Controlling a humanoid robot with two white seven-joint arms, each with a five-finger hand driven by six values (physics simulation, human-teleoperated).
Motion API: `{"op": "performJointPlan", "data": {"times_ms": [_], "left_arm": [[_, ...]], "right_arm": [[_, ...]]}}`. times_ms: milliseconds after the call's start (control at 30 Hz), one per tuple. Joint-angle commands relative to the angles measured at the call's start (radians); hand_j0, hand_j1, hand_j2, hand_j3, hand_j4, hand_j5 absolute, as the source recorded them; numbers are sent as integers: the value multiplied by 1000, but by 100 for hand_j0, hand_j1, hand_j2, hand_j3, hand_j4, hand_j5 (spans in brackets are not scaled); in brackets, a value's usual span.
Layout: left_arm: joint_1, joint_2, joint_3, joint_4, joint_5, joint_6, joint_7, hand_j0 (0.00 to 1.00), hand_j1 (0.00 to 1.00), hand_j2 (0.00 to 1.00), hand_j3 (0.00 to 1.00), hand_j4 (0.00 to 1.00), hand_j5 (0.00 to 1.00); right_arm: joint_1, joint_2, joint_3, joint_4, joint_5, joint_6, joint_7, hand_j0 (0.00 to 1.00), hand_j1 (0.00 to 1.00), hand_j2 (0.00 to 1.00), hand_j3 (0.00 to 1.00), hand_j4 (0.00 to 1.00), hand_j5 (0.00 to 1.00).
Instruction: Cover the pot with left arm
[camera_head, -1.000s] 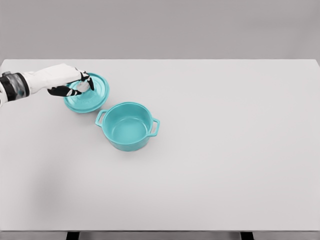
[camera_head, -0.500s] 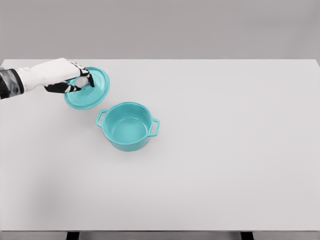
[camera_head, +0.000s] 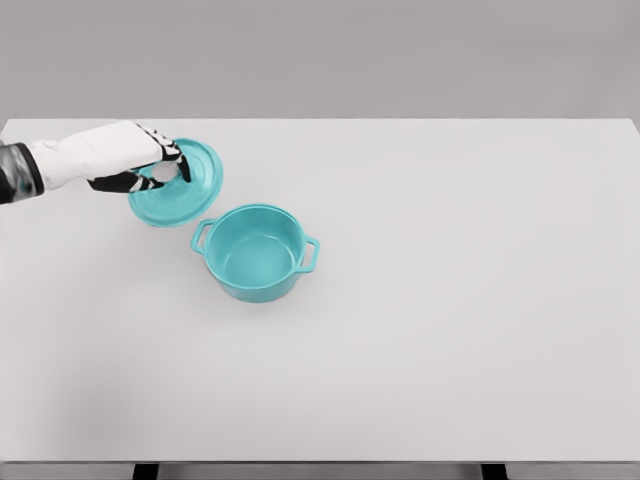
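Teal pot (camera_head: 256, 253) open, empty; left hand (camera_head: 150, 163) grips lid (camera_head: 178, 185) beside it.

The round lidless pot with two loop handles (camera_head: 256, 252) is one plain turquoise inside and out, shading slightly darker along its outer wall. The round domed lid (camera_head: 185, 186), toward the tabletop's far left corner, is the same turquoise, with a pale whitish knob at its centre. The left hand (camera_head: 150, 160) is white with black finger segments, its forearm white and turning dark grey at the cuff. The rectangular tabletop (camera_head: 450, 300) is uniform pale grey, unpatterned.
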Motion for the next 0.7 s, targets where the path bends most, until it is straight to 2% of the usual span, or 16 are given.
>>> {"op": "performJointPlan", "data": {"times_ms": [0, 333, 667], "left_arm": [[3, 9, 2, -32, 10, 3, 1, 55, 55, 55, 55, 55, 55], [17, 8, -3, -82, 10, 3, 1, 54, 54, 54, 54, 54, 54], [46, 16, -1, -170, 30, 3, 1, 54, 54, 54, 54, 54, 54]], "right_arm": [[2, 0, 0, -1, 0, 0, 0, 100, 100, 100, 100, 100, 100], [0, 0, 0, 1, 0, 0, 0, 100, 100, 100, 100, 100, 100], [2, 0, 0, -1, 0, 0, 0, 100, 100, 100, 100, 100, 100]]}}
